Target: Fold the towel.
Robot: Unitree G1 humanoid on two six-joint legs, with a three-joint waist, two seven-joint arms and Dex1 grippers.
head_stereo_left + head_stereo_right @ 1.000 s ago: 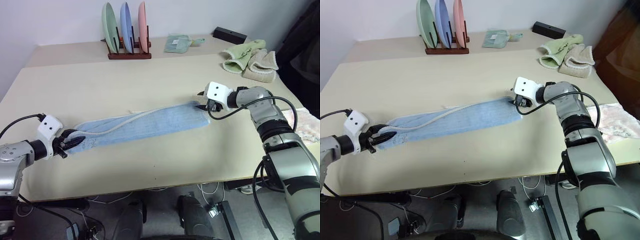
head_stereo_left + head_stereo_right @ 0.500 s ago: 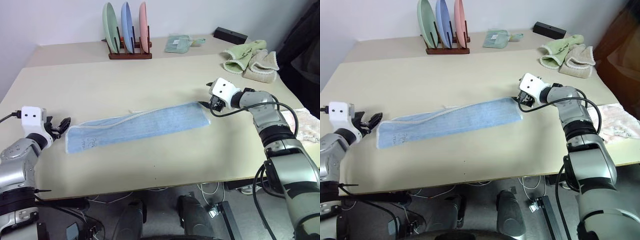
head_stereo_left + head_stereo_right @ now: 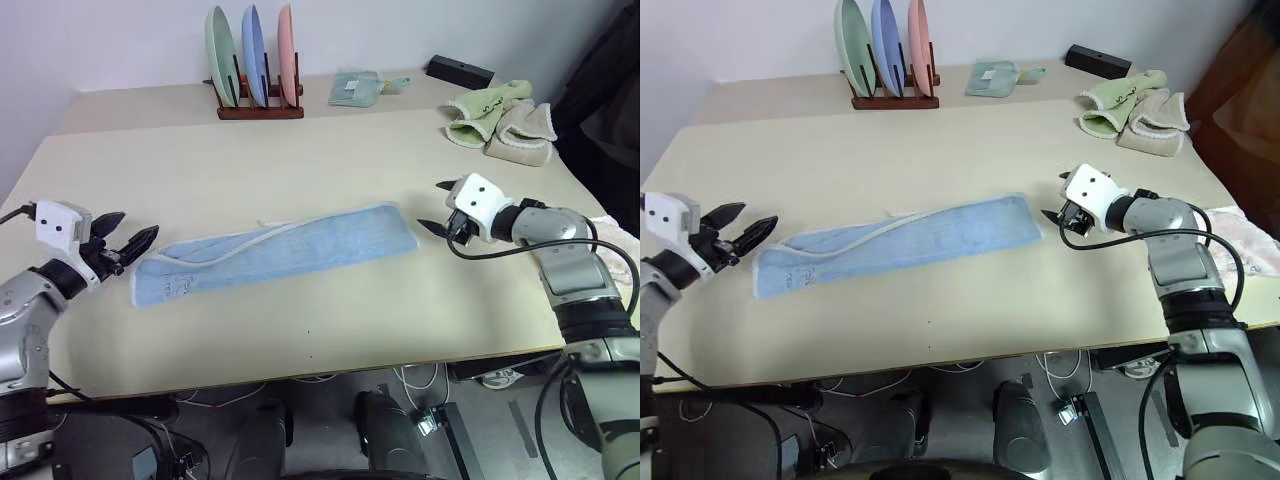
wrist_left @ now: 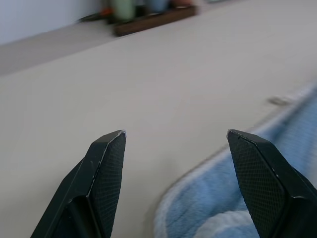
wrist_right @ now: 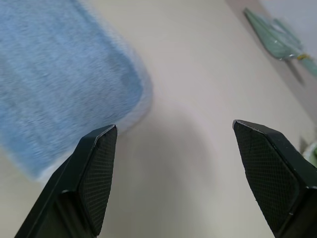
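Both grippers have let go: light blue cloth towel (image 3: 275,250) lies folded lengthwise on beige worktop (image 3: 300,330); left gripper (image 3: 127,237) and right gripper (image 3: 435,206) open, just off its ends.

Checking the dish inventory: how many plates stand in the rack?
3, upright side by side in the wooden rack at the table's far edge: green plate, blue plate, pink plate.

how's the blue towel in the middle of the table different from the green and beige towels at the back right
The blue towel lies alone, stretched into a long flat strip; the green and beige towels are bunched in a heap together. The blue one looks thin with a whitish edge; the others look thick and fluffy. All rest on the table, held by no gripper.
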